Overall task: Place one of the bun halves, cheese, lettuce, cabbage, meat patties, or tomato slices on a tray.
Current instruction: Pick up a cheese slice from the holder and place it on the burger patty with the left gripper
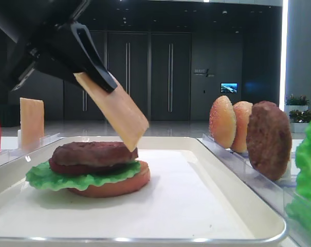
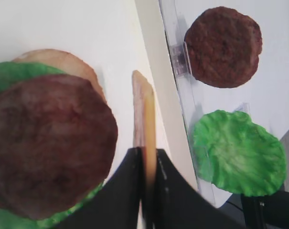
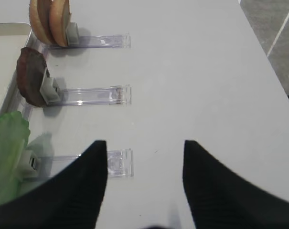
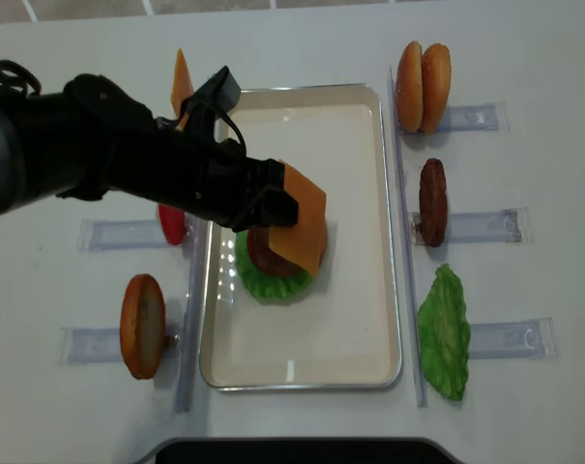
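White table (image 4: 302, 425), tray (image 4: 360, 145) holding stacked patty (image 1: 93, 153), left end effector (image 2: 145, 164) gripping cheese (image 1: 119, 116)

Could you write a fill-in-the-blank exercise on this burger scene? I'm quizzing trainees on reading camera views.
1. The left end effector is shut on a slice of ____.
2. On the tray, the stack's top layer is a meat ____.
3. Under the tomato slice and above the flat bun half lies green ____.
4. The right end effector hangs over the table with its jaws ____.

Missing words: cheese; patty; lettuce; open
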You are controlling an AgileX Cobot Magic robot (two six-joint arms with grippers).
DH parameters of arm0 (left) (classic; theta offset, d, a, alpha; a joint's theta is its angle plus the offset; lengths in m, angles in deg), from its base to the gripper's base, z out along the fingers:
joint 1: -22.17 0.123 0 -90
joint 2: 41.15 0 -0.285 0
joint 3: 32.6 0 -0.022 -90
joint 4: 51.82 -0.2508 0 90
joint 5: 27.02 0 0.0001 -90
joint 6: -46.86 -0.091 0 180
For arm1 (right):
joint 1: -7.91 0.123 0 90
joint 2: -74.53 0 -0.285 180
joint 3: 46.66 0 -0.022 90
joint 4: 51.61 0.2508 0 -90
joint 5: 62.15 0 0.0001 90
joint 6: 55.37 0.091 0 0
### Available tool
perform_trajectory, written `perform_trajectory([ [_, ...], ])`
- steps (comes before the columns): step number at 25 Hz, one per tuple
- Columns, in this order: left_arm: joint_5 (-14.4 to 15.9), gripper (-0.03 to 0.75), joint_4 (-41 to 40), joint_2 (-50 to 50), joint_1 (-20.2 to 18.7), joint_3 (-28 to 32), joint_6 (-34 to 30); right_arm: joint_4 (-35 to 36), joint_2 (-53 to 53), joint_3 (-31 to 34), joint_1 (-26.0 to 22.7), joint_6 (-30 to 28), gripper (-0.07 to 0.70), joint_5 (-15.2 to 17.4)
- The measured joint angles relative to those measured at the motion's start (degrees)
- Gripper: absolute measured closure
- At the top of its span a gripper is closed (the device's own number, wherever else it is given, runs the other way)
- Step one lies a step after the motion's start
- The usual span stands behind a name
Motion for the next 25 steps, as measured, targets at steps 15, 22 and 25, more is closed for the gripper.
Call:
perform_trajectory([
  [15, -1.2, 0.685, -0.8, 3.5, 1.3, 0.0, -1.5, 0.0, 0.0, 0.0, 0.0, 0.0, 0.283, 0.0],
  [22, -1.2, 0.660, -1.5, 3.6, 1.3, 0.0, -1.6, 0.0, 0.0, 0.0, 0.0, 0.0, 0.283, 0.0],
  [25, -0.3, 0.631, -1.9, 3.6, 2.5, 0.0, -1.6, 0.0, 0.0, 0.0, 0.0, 0.0, 0.283, 0.0],
])
